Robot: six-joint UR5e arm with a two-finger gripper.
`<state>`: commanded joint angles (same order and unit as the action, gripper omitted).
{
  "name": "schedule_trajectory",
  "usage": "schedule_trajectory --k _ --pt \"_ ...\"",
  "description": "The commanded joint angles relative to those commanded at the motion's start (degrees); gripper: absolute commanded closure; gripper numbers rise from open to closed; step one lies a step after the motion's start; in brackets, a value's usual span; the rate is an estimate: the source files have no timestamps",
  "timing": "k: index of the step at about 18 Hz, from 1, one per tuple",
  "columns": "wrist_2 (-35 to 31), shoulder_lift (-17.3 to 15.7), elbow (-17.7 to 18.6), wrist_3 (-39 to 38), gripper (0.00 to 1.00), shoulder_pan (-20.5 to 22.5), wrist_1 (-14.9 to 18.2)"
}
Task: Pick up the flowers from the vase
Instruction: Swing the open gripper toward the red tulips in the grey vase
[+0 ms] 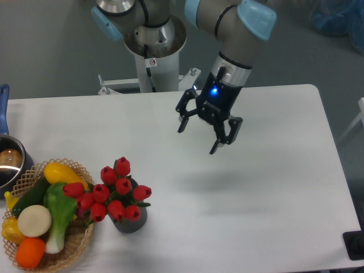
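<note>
**Getting the open end effector over the tulips**

The bunch of glossy red tulip buds with dark green leaves (116, 193) stands in the short dark grey ribbed vase (131, 219) near the front left of the white table (273, 227). The buds spread wider than the vase mouth and lean out to the left, where the outermost ones reach over the rim of the wicker basket of yellow, green, white and orange vegetables (79, 242), which sits just beside the vase. Further left, a steel pot with a blue handle (8, 162) shows at the picture's edge.

The black two-finger end effector (197, 137) hangs above the middle of the table, well apart from the flowers, tilted, with its fingers spread wide and nothing between them.

To my eye this is the approach. Done well, it should come in over the centre of the bunch, straighten to point down, and close low around the gathered stems rather than on the slippery buds. It should lift straight up so the vase does not tip or drag, and keep clear of the basket on the left.
</note>
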<state>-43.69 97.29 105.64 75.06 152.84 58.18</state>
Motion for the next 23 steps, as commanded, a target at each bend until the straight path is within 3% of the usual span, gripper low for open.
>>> schedule_trajectory --k 5,8,10,23 --pt "3.2 2.4 1.5 -0.2 0.0 -2.9 -3.3" --pt "9.2 2.8 3.1 -0.4 0.0 -3.1 -3.7" --pt "9.7 3.4 3.5 -0.4 0.0 -3.1 -3.9" --pt "14.8 9.5 1.5 -3.2 0.0 -5.4 -10.5"
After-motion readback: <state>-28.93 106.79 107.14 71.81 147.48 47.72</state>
